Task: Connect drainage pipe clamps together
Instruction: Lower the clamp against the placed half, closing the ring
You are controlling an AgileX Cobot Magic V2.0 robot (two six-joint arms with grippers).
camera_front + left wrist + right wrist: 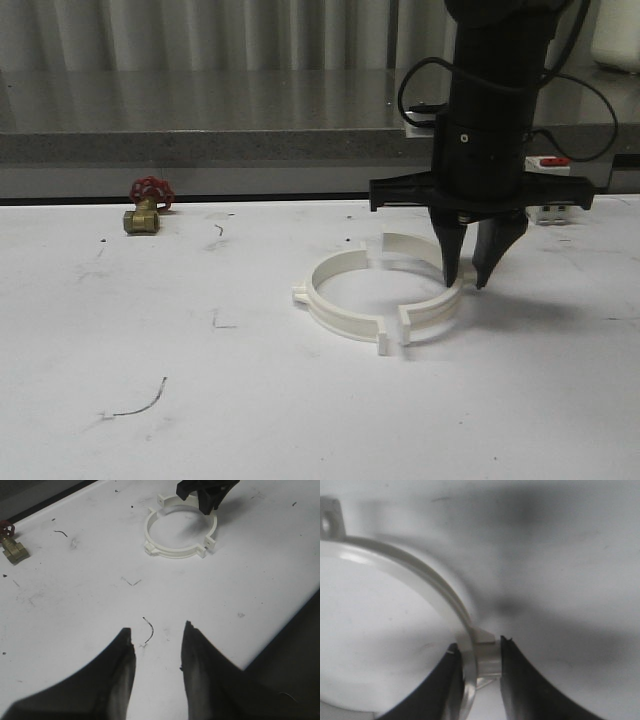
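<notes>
- While the right hand grips the right half-ring, both clamps nearly form a ring, tabs still apart.
- Left hand spread, empty.

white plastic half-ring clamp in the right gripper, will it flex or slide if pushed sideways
The white plastic half-ring clamp looks thin-walled, so it may flex slightly. Lying flat on the smooth white table, it would probably slide rather than tip or roll. The right gripper straddles its band near a tab, which should limit twisting.
</notes>
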